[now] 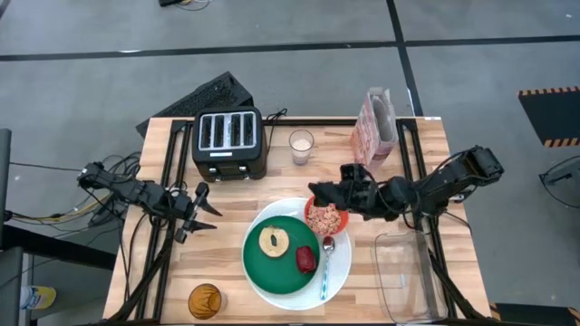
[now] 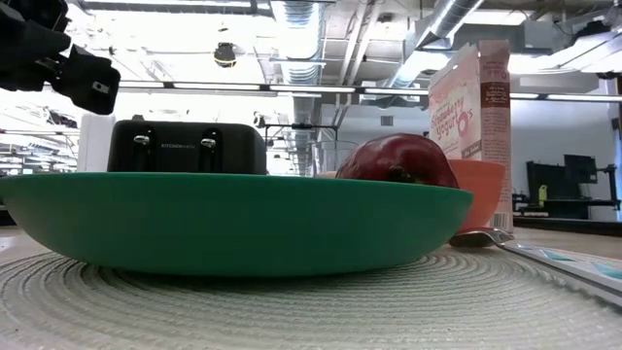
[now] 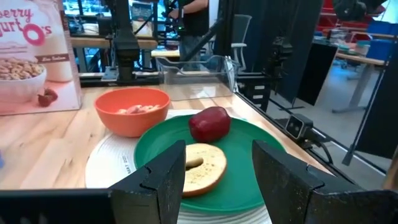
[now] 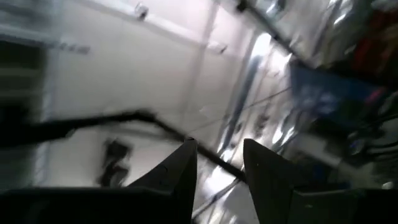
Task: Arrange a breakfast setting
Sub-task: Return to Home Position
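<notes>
Spoon (image 1: 326,268) lies beside green plate (image 1: 268,273), perhaps touching.

**Hidden, cropped and unresolved regions of the breakfast setting.**
In the low view the smaller green plate (image 2: 233,219) wholly hides the round toasted bread (image 1: 275,242) and the base of the dark-red fruit (image 2: 398,160). The fruit covers part of the small red bowl (image 2: 483,190), and the blue-handled spoon (image 2: 486,236) runs off the right edge. Beyond the right hand (image 4: 219,146) the right wrist view is blurred beyond recognition. The round orange object (image 1: 205,301) on the wooden tabletop (image 1: 163,272) is too small to identify.
</notes>
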